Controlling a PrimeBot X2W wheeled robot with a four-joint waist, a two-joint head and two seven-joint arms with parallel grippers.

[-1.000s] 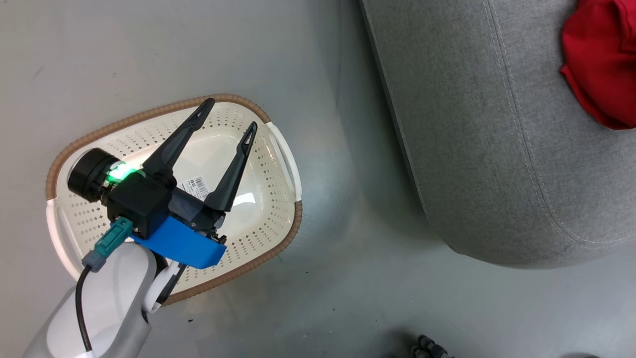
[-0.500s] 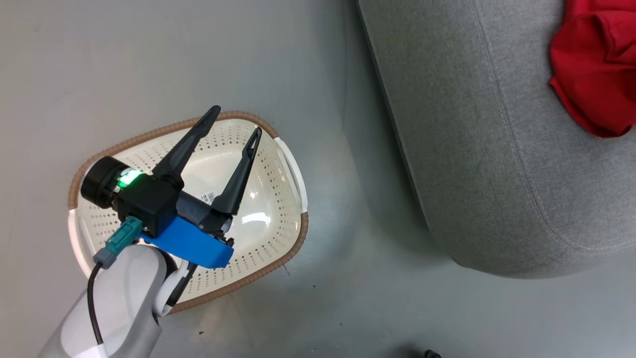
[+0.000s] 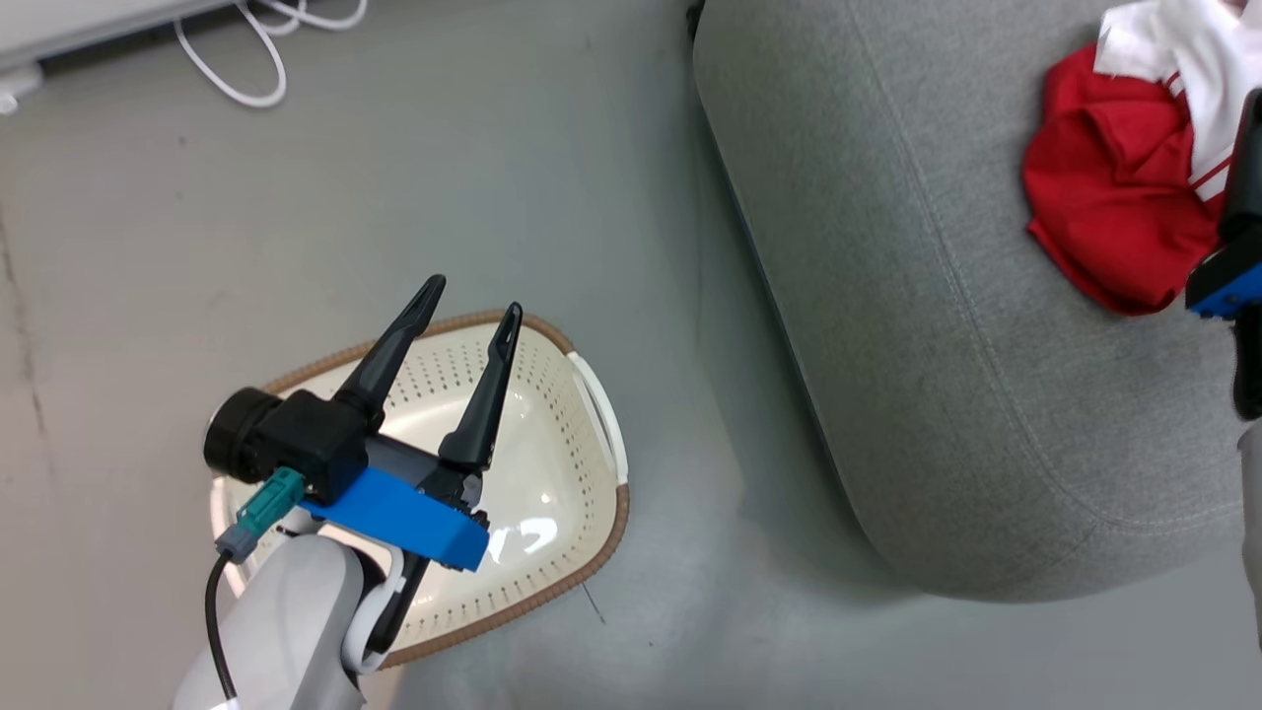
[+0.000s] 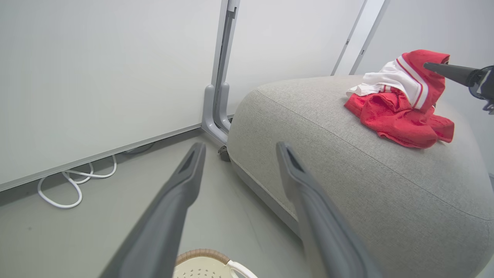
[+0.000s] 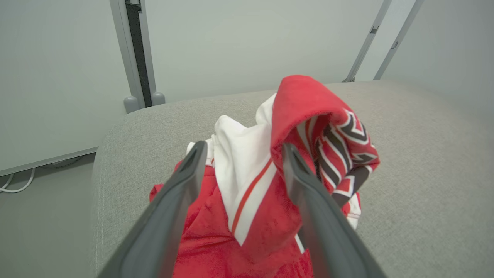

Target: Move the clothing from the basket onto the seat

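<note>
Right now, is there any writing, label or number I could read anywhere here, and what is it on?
None can be read.
The clothing on the seat bears dark, white-edged block letters, but folds hide too much to read them.

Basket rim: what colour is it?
Brown, with a woven look, around the cream basket; the head view shows it best.

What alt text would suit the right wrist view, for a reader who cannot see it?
A heap of red and white clothing lies on the grey seat, one fold showing dark white-edged letters. The right hand is open, its two dark fingers framing the heap from below. Behind are a pale wall and a metal post.
</note>
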